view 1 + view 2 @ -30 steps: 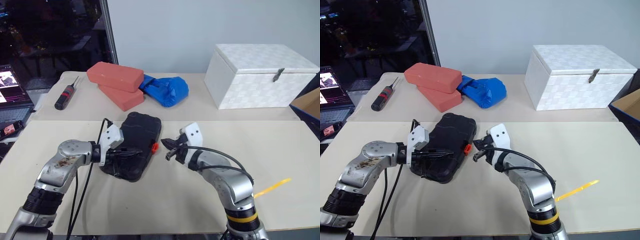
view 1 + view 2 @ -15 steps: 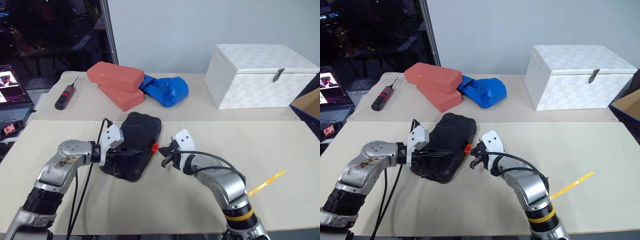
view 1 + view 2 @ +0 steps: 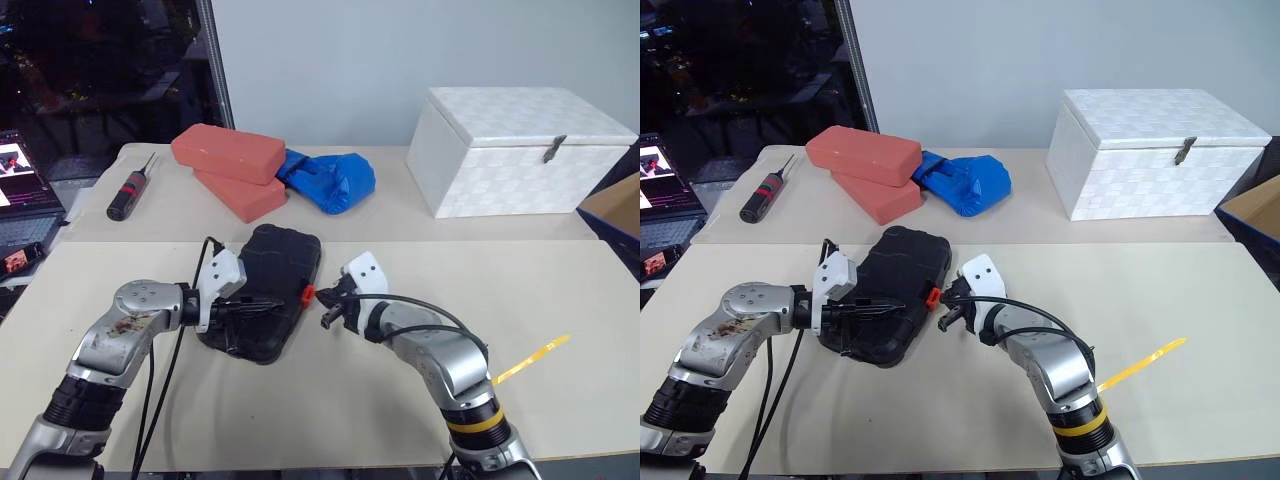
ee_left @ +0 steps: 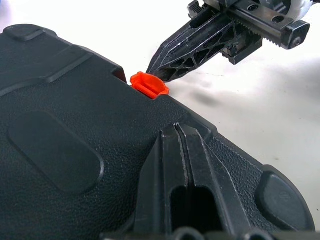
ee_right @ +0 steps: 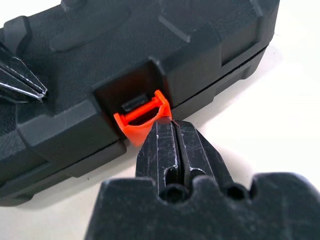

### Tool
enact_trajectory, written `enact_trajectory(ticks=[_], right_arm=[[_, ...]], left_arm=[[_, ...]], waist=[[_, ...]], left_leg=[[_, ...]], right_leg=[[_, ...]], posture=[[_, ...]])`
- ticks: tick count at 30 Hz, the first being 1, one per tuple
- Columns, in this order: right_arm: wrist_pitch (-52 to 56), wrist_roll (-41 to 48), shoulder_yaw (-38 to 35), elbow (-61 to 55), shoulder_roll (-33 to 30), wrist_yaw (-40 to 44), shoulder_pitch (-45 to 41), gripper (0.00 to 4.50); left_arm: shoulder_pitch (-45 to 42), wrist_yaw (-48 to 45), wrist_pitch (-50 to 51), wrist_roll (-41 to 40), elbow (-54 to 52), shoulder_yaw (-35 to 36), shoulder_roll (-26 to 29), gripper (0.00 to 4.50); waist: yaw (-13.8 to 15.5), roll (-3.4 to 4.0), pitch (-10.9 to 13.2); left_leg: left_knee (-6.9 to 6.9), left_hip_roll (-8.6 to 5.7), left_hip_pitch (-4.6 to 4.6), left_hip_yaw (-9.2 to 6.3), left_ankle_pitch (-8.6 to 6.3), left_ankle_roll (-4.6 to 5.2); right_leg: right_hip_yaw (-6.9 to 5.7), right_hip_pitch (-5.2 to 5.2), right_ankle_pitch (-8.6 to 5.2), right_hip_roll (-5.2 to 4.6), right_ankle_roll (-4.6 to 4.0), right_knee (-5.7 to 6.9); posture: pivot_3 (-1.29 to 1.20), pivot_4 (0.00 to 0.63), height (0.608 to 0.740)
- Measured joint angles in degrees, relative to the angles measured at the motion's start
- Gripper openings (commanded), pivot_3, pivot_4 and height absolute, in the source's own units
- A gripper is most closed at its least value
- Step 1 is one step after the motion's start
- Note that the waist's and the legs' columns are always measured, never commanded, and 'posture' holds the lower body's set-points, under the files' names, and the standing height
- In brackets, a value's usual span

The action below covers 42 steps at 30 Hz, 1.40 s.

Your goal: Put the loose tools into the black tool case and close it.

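Near the table's middle the black tool case [image 3: 265,290] lies closed, left pincer [image 3: 262,304] shut on its lid, right pincer [image 5: 167,137] shut against the orange latch [image 5: 141,116], which next needs pressing home.

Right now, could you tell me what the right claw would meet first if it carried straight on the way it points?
The right claw, shut, would meet the orange latch on the black tool case. Its tips look already at the latch, probably touching, though contact is hard to confirm.

Head stereo looks down over table [image 3: 560,290], wrist cams close, share orange latch [image 5: 142,117]
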Motion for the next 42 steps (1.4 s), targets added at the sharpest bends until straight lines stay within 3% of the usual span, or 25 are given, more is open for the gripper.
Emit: enact_trajectory(ticks=[23, 31, 38, 39, 42], right_arm=[[0.65, -0.06, 2.15, 3.9, 1.13, 1.98, -3.71, 0.07], [0.81, 1.33, 4.62, 1.96, 3.64, 4.15, -6.99, 0.07], [-2.75, 1.81, 3.15, -0.95, 1.19, 6.67, -5.15, 0.07], [-3.3, 2.5, 2.47, -1.54, 0.47, 7.42, -4.93, 0.31], [-6.47, 5.69, -3.0, -7.22, -4.68, 11.36, -0.92, 1.14]], left_arm=[[1.1, 1.81, 0.04, 0.0, -0.98, 0.55, 0.26, 0.0], [1.36, 2.09, 0.13, 0.09, -1.5, 0.23, -0.26, 0.0], [4.55, 2.65, -0.81, -1.56, -3.09, 2.59, -2.25, 0.0], [4.91, 2.7, -0.91, -2.04, -3.4, 2.89, -2.37, 0.0], [8.24, 3.64, 1.02, -6.35, -6.74, 6.65, -3.29, 0.71]], waist=[[-1.86, -0.01, -0.01], [-1.43, 0.03, -0.16], [-0.93, -0.11, -0.37], [-0.86, -0.11, -0.37], [-0.48, -0.12, -0.36]], left_leg=[[-0.13, 0.06, 0.09, -0.01, 0.0, 0.0], [-0.46, 0.02, 0.23, -0.02, 0.0, 0.0], [-0.54, 0.0, 0.09, -0.02, -0.01, 0.0], [-0.54, 0.0, 0.08, -0.02, -0.01, 0.0], [-0.6, 0.01, 0.01, -0.01, -0.07, -0.03]], right_leg=[[0.01, -0.09, 0.0, 0.1, -0.02, 0.07], [0.0, -0.03, -0.09, 0.1, -0.09, 0.05], [0.0, -0.11, -0.15, 0.06, 0.06, -0.01], [-0.01, -0.12, -0.11, 0.05, 0.16, -0.01], [-0.02, -0.19, -0.1, 0.05, 0.32, -0.04]], posture=[[0.0, 0.15, 0.74], [0.0, 0.15, 0.74], [0.0, 0.15, 0.74], [0.0, 0.15, 0.74], [0.0, 0.15, 0.74]])
